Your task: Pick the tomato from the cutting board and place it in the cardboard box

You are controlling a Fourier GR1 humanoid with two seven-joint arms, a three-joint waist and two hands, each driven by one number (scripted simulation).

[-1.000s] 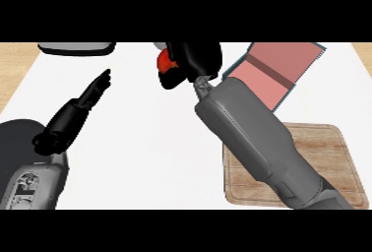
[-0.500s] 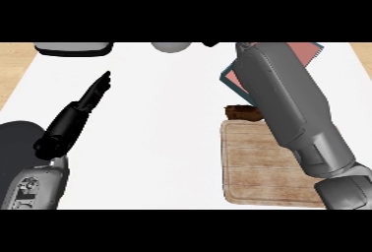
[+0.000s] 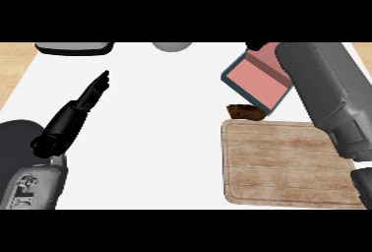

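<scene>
The wooden cutting board point(image 3: 287, 165) lies at the lower right with nothing on it. Behind it stands the box point(image 3: 256, 81), pink inside with a teal rim, tilted in the view. My right forearm point(image 3: 327, 93) runs up across the box's right side, and only a black sliver of the right hand point(image 3: 254, 46) shows at the top edge above the box. No tomato is visible anywhere. My left hand point(image 3: 81, 108) rests at the left, open with straight fingers pointing up.
A small brown object point(image 3: 245, 112) sits between the box and the board's far edge. A grey bowl point(image 3: 172, 46) and a dark tray point(image 3: 75, 47) sit at the counter's back edge. Wooden floor shows at both top corners.
My right arm has swung right, from the back middle to over the box. The red tomato seen in that hand a second ago no longer shows. The left hand stayed still.
</scene>
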